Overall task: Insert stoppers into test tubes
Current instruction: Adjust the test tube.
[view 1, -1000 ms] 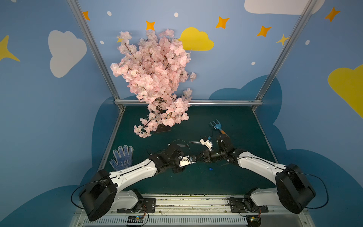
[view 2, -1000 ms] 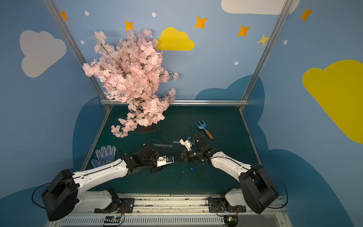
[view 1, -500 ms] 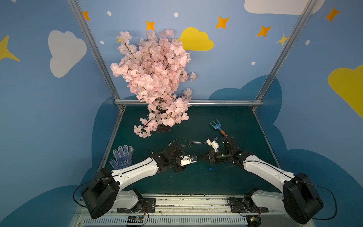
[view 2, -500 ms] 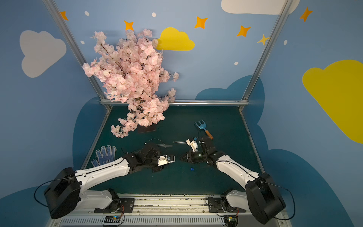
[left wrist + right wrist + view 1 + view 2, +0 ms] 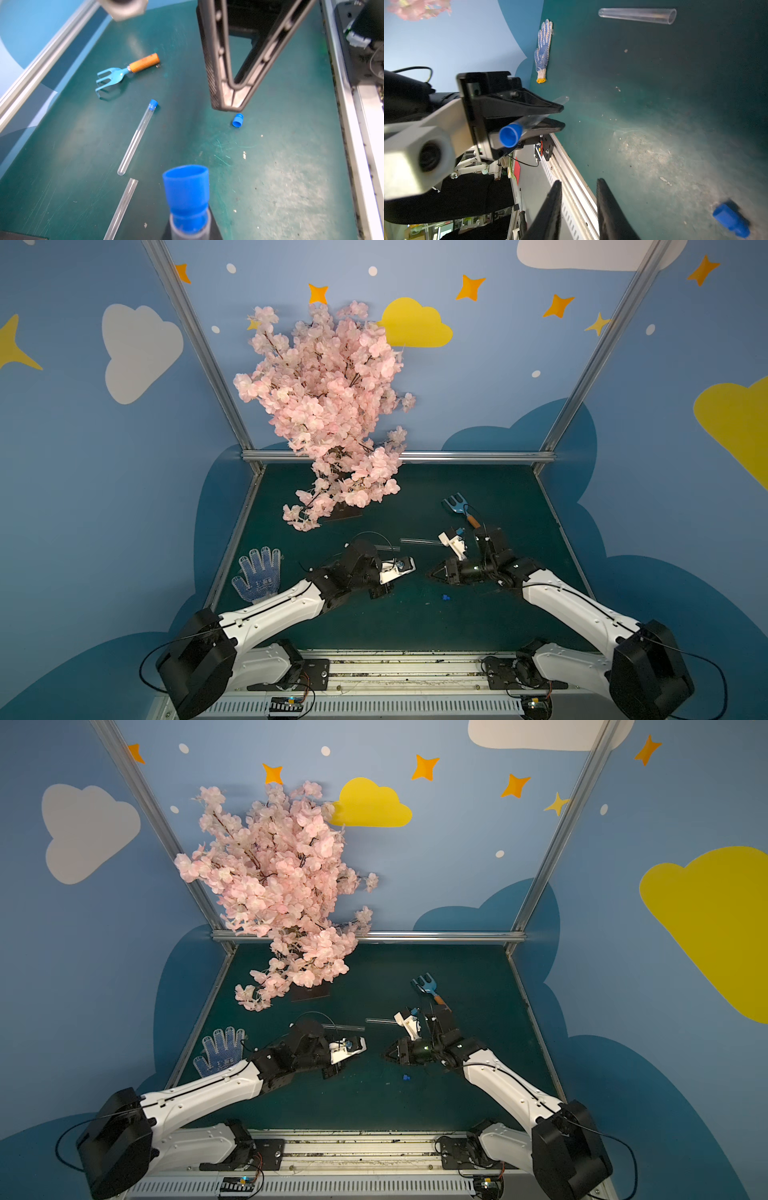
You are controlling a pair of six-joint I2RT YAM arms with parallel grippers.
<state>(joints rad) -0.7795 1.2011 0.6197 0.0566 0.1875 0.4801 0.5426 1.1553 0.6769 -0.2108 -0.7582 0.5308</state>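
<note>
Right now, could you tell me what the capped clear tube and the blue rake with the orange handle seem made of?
Capped clear tube: transparent, glossy, glass or clear plastic; mat shows through. Blue rake: probably painted metal, smooth sheen; orange handle: perhaps wood, scuffed matt.

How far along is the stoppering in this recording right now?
Done: the first tube lies on the mat with a blue stopper in its mouth. In hand: the left gripper is shut on the second tube, whose second stopper looks seated; the right gripper is open and empty. Left: the third tube lies uncapped, and the last stopper lies loose on the mat.
</note>
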